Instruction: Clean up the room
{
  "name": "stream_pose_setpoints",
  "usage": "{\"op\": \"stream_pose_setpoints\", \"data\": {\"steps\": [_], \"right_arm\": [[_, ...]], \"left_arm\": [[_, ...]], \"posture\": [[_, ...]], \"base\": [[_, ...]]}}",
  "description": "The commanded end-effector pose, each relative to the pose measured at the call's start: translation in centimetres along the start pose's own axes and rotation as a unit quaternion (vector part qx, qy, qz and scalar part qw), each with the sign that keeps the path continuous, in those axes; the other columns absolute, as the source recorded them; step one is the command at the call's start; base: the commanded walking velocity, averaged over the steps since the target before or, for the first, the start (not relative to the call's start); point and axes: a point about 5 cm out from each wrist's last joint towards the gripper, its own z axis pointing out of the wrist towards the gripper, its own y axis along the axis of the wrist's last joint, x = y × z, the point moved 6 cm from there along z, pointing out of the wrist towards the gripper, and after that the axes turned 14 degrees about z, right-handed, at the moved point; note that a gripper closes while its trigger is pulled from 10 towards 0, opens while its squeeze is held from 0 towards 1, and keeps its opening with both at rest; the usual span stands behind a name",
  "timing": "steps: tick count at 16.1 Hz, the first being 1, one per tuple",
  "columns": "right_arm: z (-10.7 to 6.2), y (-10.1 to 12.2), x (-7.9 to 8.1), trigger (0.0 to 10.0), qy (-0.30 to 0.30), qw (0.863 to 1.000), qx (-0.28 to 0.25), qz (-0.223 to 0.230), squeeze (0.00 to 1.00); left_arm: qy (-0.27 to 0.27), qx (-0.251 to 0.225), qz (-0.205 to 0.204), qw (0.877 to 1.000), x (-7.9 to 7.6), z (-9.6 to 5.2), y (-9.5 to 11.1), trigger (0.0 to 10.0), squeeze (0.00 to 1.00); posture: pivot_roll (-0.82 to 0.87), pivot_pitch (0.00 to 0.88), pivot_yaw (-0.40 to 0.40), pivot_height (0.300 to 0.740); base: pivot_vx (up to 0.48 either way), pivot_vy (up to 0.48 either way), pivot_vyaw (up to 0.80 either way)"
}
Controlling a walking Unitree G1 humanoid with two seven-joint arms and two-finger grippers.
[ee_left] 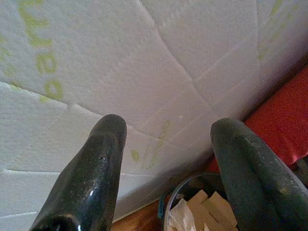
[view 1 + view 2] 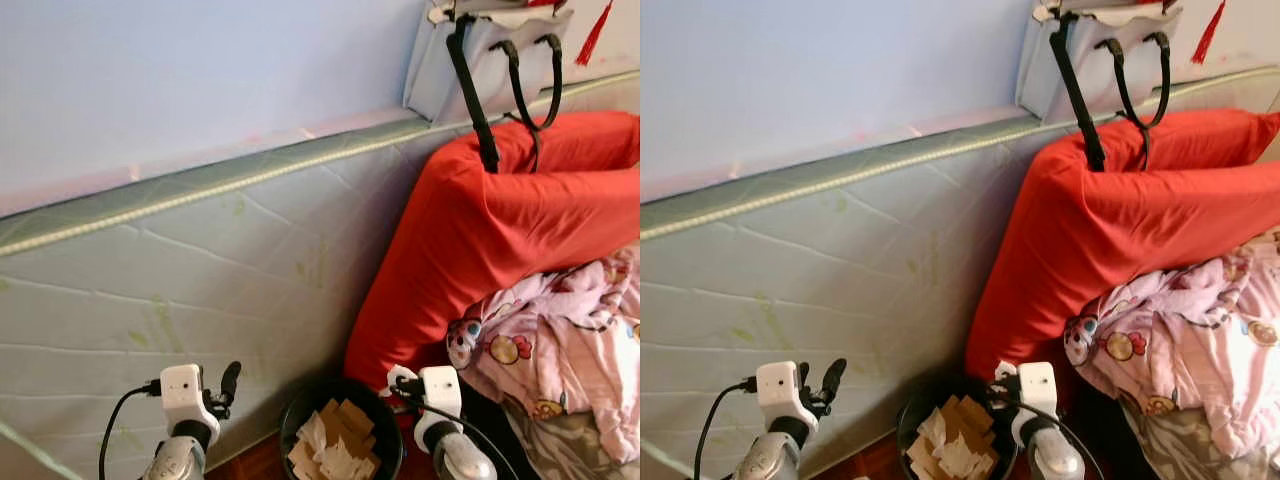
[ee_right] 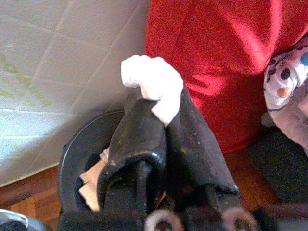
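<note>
A crumpled white tissue wad [image 3: 153,85] sits pinched between the closed fingers of the right tool [image 2: 402,381], poised over the rim of the black waste bin [image 2: 296,412] already stuffed with paper scraps [image 2: 330,445]. Left of the bin, the left tool [image 2: 222,385] hangs spread apart beside the quilted mattress [image 2: 200,270].

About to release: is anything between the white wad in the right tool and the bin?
Nothing visible. The right tool holds the white wad above the black bin. The bin's mouth is open, already holding paper scraps.
</note>
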Motion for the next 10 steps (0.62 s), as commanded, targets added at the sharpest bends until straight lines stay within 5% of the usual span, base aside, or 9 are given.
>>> {"op": "stream_pose_setpoints", "data": {"steps": [1,10], "right_arm": [[0.2,0.0,0.1,10.0,0.002,1.000,0.006,-0.003,0.00],[1.7,2.2,1.5,10.0,0.044,0.999,0.011,-0.013,0.00]], "left_arm": [[-0.007,0.004,-0.002,1.000,-0.1,-0.1,-0.1,10.0,0.00],[-0.021,-0.007,0.004,1.000,-0.2,-0.1,1.1,10.0,0.00]], "posture": [[0.04,0.000,-0.027,0.637],[0.07,0.000,-0.016,0.613]], "base": [[0.000,0.000,0.00],[0.000,0.000,0.00]]}}
